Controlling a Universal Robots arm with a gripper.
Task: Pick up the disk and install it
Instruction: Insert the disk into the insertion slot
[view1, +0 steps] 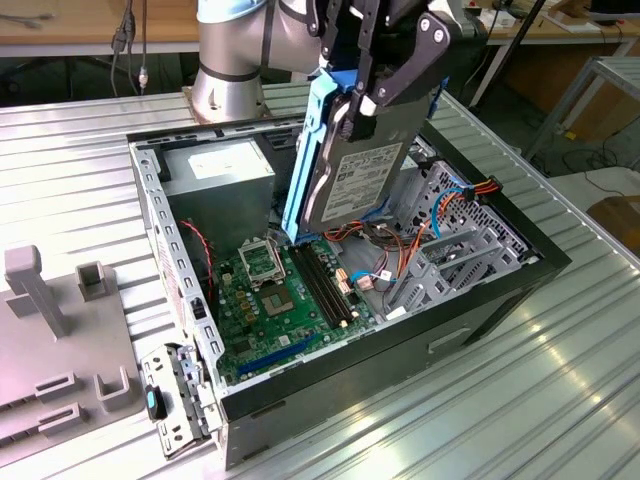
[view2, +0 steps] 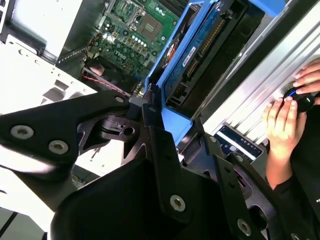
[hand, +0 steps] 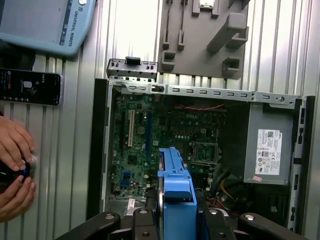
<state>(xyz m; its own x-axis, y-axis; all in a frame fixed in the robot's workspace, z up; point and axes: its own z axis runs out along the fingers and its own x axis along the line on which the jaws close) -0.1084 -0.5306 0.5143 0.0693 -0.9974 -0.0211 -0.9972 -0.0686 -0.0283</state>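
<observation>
The disk (view1: 362, 182), a silver-grey drive with a white label in a blue plastic carrier, hangs upright and tilted above the open computer case (view1: 180, 290). My gripper (view1: 362, 100) is shut on the disk's upper end. Its lower end hovers over the green motherboard (view1: 290, 290), near the memory slots. In the first wrist view the blue carrier edge of the disk (hand: 176, 192) points down into the case between my black fingers (hand: 142, 222). In the second wrist view the disk (view2: 192, 55) shows its circuit-board side.
A grey power-supply box (view1: 222, 170) sits in the case's far corner. Orange and blue cables (view1: 440, 215) crowd the drive bay at the exterior view's right. A grey fixture plate (view1: 55, 350) lies left of the case. A person's hands (hand: 12, 170) rest on a device beside the case.
</observation>
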